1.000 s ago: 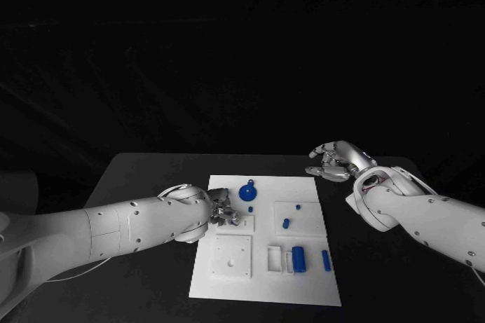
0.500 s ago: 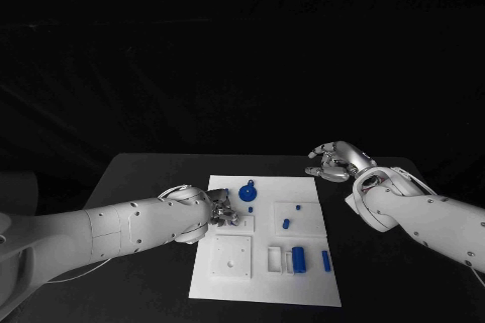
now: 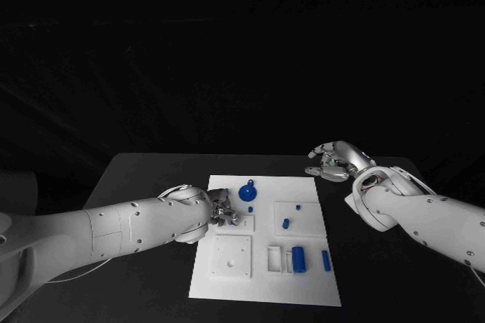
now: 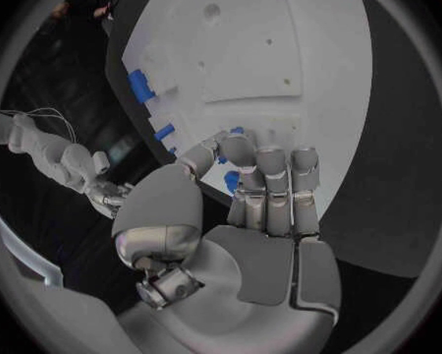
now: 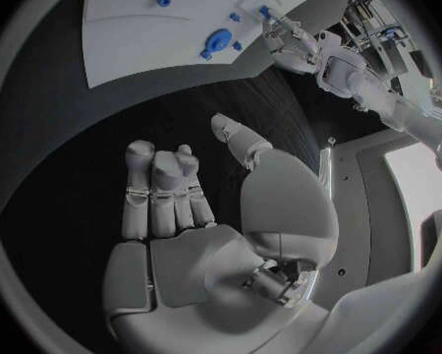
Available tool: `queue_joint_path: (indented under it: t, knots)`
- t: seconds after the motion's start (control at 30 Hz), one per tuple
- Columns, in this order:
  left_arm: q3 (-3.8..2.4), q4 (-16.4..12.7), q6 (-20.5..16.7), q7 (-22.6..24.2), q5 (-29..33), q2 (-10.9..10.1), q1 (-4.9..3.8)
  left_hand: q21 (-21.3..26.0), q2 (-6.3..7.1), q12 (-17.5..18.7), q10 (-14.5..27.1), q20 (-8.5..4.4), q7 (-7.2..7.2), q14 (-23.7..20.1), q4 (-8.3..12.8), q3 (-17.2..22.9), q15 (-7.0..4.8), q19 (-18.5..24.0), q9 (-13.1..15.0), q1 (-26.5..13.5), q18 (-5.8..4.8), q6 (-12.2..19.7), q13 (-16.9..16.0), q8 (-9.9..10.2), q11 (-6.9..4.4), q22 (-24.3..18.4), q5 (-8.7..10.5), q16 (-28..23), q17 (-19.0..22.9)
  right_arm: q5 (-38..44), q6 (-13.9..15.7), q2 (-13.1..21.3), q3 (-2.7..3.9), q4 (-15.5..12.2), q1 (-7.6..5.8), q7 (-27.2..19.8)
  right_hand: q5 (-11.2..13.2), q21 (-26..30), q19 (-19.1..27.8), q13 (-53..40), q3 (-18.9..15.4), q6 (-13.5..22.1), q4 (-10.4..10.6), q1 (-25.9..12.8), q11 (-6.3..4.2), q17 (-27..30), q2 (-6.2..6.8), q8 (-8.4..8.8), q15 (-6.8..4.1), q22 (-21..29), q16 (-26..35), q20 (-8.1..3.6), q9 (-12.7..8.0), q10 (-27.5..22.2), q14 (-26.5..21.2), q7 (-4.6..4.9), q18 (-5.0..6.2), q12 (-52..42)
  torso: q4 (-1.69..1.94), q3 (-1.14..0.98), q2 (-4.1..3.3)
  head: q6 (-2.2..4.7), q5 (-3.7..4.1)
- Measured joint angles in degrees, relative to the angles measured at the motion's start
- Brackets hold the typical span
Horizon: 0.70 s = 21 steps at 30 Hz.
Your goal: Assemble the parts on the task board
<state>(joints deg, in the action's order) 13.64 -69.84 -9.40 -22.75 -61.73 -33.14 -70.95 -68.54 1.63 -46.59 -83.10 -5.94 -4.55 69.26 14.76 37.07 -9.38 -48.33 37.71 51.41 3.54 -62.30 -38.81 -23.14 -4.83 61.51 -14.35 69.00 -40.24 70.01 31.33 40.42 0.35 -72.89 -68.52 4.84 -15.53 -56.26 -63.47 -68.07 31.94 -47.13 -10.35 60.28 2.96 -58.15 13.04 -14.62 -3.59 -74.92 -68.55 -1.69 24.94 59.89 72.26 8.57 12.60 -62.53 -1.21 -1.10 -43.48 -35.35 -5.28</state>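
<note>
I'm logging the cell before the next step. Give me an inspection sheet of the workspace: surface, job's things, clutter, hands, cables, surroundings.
Surface: black table, with the white rectangular task board lying in its middle.
Job's things: round blue disc part near the board's far edge; blue cylinder part and slim blue bar part near its near edge; small blue pieces between them.
Clutter: nothing seen.
Hands: left hand over the board's left side, fingers curled by a small blue piece; whether it holds it is unclear. Right hand beyond the board's far right corner, holding nothing.
Cables: thin pale cable below the left arm.
Surroundings: dark, with some equipment seen behind the left arm.
</note>
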Motion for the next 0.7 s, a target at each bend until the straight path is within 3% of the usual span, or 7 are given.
queue_joint_path:
  t: [0.13, 0.7]
  knots:
    - [0.0, 0.38, 0.1, -0.03, 0.04, 0.37, 0.0, 0.0, -0.35, 0.0, 0.0, 0.0, 0.0, 0.0, 0.01, 0.01, 0.0, 0.0, 0.09, -0.35, 0.0, 0.0, -0.03, -0.01, 0.0, 0.09, 0.88, 0.24, 0.12, 0.02, -0.02, -0.02, 0.0, 0.01, 0.0, 0.05, 0.0, 0.0, 0.0, 0.0, 0.0, 0.01, 0.0, 0.0, 0.0, 0.0, 0.0, 0.0, 0.0, 0.0, 0.0, 0.0, 0.0, 0.0, 0.0, 0.0, 0.0, 0.0, -0.02, 0.0, 0.0, 0.01, -0.05]
    - [-0.13, 0.99, 0.28, 0.01, 0.04, 0.88, 0.02, 0.0, -0.43, -0.59, 0.0, -0.08, 0.05, 0.0, -0.15, 0.68, 0.0, -0.35, 0.57, -1.23, 0.0, -0.06, -0.02, -0.11, 0.0, 0.28, 1.14, 0.9, 0.31, 0.07, -0.09, -0.1, 0.0, 0.02, 0.0, 0.15, 0.0, 0.0, 0.09, 0.12, 0.0, -0.15, 0.0, 0.0, 0.0, 0.01, 0.0, 0.0, 0.0, 0.0, 0.0, 0.09, 0.0, 0.0, 0.0, 0.16, 0.0, 0.0, -0.05, -0.06, 0.01, -0.09, 0.01]
